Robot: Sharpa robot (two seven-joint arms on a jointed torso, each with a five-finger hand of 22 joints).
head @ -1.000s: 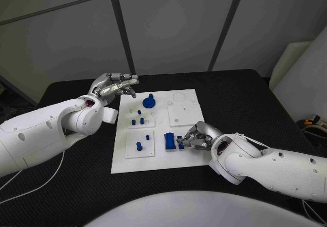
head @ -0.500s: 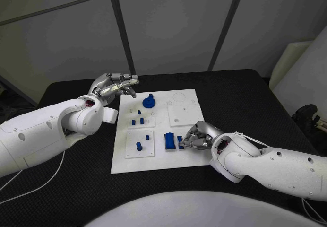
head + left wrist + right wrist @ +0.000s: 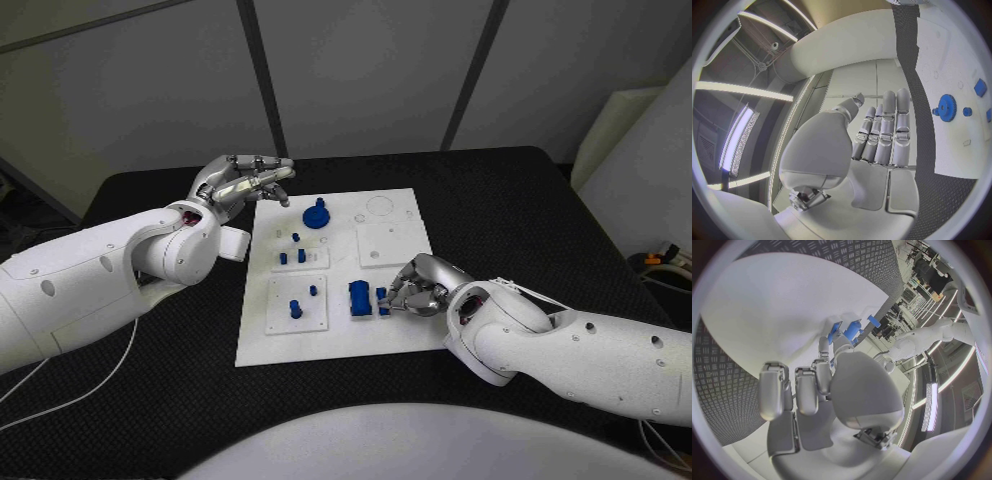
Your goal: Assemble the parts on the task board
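Note:
The white task board (image 3: 397, 330) lies mid-table. On its near part stands a tall blue block (image 3: 358, 297), with a small blue part (image 3: 384, 298) right beside it. My right hand (image 3: 415, 287) is held over the board with its fingers curled, and the fingertips pinch that small part (image 3: 851, 332). A blue gear (image 3: 316, 214) sits on the far part of the board, and small blue pegs (image 3: 296, 248) stand on a square sub-plate in front of another pegged sub-plate (image 3: 296, 305). My left hand (image 3: 245, 180) hovers at the board's far left corner, fingers straight and holding nothing; the gear (image 3: 947, 106) lies just to its right.
Black table (image 3: 548, 220) surrounds the board. A blank square sub-plate (image 3: 387, 243) and a round recess (image 3: 379, 207) are on the board's far right part. A white cable (image 3: 87, 385) trails over the near left table.
My right hand has edged slightly away from the blue block, still on the small part. The left hand has not moved.

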